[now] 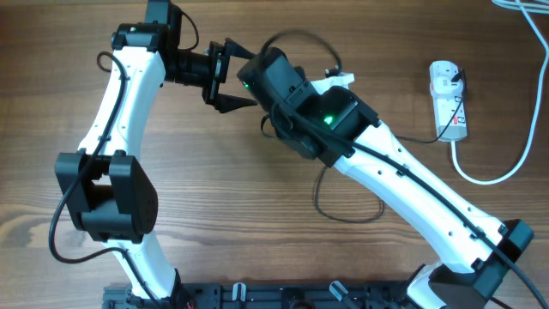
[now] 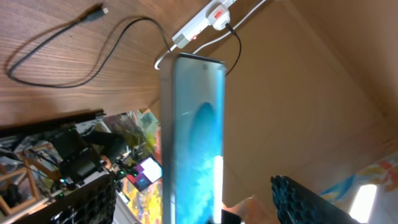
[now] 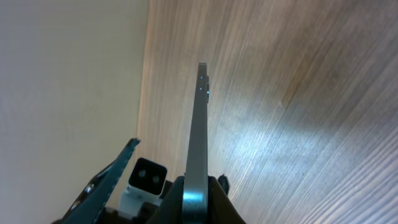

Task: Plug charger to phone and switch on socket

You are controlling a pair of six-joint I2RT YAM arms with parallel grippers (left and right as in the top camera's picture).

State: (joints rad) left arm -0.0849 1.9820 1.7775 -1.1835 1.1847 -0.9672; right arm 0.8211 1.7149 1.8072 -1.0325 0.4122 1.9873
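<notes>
In the right wrist view the phone (image 3: pixel 200 124) stands edge-on, pinched at its lower end by my shut right gripper (image 3: pixel 196 193) above the wooden table. In the left wrist view its cyan screen (image 2: pixel 200 130) stands between the wide-apart fingers of my open left gripper (image 2: pixel 193 190). Overhead, the phone is hidden under the right wrist, and the left gripper (image 1: pixel 243 79) faces the right wrist. The white socket (image 1: pixel 448 101) lies at the far right and also shows in the left wrist view (image 2: pixel 200 20). The charger's black cable (image 1: pixel 330 204) loops on the table; its connector tip (image 2: pixel 97 11) lies loose.
The socket's thicker white cord (image 1: pixel 506 163) curves along the table's right edge. The right arm (image 1: pixel 412 189) crosses the middle of the table over part of the black cable. The left arm (image 1: pixel 120 94) stands at the left.
</notes>
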